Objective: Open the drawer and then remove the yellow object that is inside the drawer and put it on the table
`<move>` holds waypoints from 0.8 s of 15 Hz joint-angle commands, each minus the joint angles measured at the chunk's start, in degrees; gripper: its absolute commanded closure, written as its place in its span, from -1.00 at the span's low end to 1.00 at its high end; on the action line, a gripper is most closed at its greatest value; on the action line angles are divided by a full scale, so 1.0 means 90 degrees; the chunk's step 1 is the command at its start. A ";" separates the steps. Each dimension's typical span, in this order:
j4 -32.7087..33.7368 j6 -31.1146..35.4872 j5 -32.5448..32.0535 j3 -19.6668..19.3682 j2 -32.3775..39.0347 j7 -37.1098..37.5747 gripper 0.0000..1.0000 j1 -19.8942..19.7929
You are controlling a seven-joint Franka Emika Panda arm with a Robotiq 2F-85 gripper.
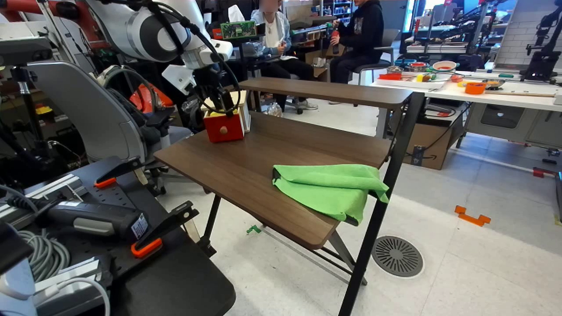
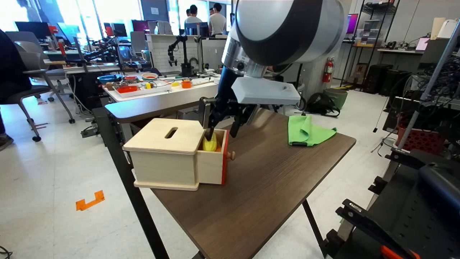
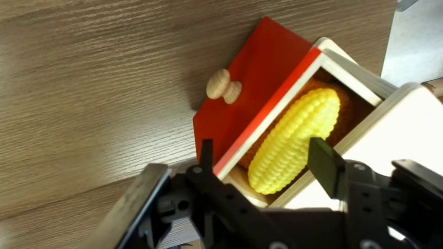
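While a brown wood-topped surface (image 2: 273, 172) is bearing a pale wooden box (image 2: 161, 167), the claw (image 2: 222, 133) is hovering with its fingers (image 3: 322, 166) apart, holding nothing. The red-fronted drawer (image 2: 210, 169) is standing open, that step evidently done. Inside, a yellow corn cob (image 3: 290, 145) is lying close by one finger, contact unclear, as the other is hanging outside the red front (image 3: 256, 97); closing the drawer is apparently remaining.
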 commanded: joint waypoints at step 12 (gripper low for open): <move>-0.0262 0.0143 -0.0208 -0.0284 -0.0314 -0.0269 -1.00 0.0420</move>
